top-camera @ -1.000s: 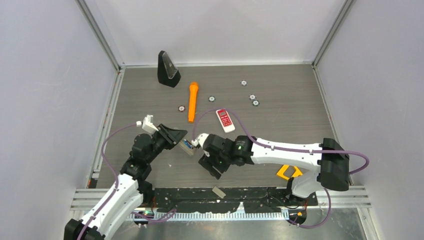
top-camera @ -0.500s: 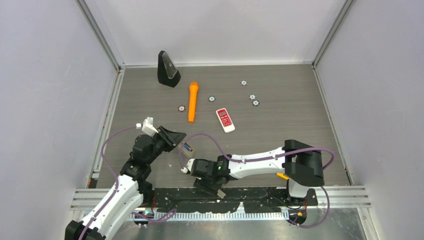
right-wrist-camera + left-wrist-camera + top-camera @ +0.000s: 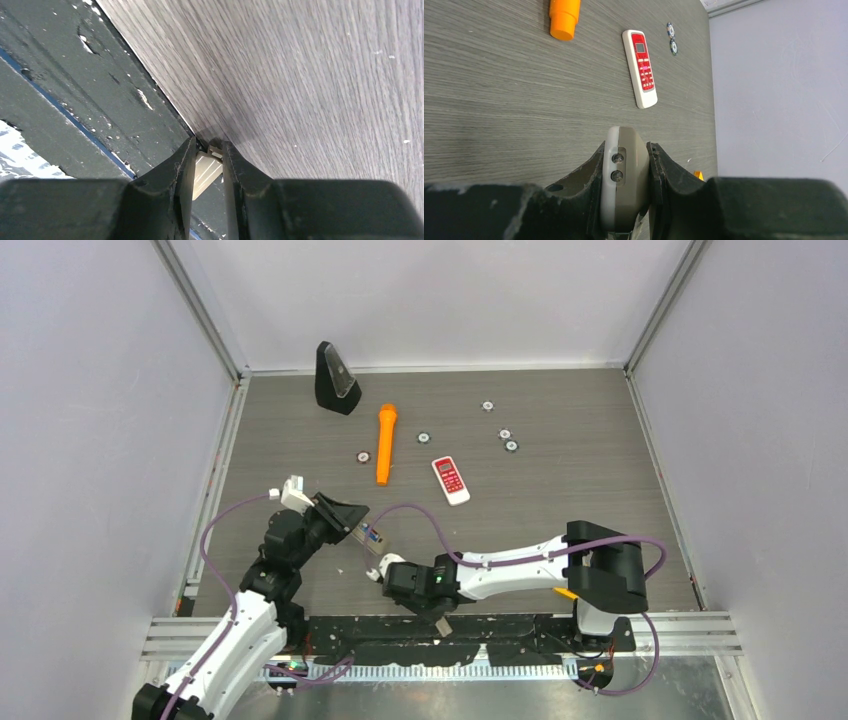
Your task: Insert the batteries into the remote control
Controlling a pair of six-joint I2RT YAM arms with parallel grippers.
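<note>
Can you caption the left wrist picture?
Left claw grips a grey remote, with a red-and-white remote lying on the table beyond.

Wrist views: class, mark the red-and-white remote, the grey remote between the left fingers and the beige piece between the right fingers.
red-and-white remote [image 3: 640,67]: left wrist view, its red keypad.
grey remote [image 3: 628,176]: left wrist view, its end face beside two screws.
beige piece [image 3: 205,172]: right wrist view, its flat side.
</note>
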